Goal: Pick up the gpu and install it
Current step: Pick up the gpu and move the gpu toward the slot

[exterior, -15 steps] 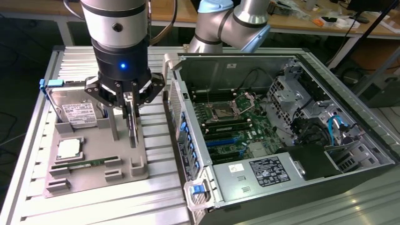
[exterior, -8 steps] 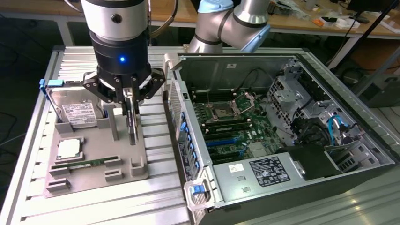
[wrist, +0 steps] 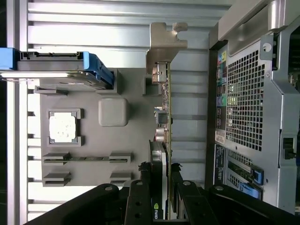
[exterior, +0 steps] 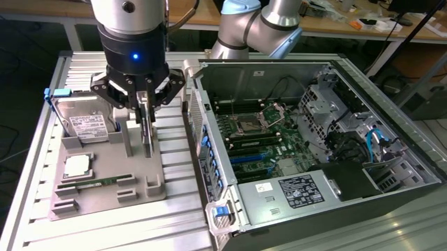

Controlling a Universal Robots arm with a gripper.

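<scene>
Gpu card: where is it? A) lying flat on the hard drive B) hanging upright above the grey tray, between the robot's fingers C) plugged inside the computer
B: the gpu hangs upright above the grey tray, and the gripper is shut on its upper edge.

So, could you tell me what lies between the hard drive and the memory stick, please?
A square silver processor chip and a raised grey pad, both on the tray, in the wrist view.

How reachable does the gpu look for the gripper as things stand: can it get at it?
Yes, apparently: the gripper is down over the gpu, which hangs upright above the grey holder, jaws closed on its two faces. Nothing stands between them.
</scene>
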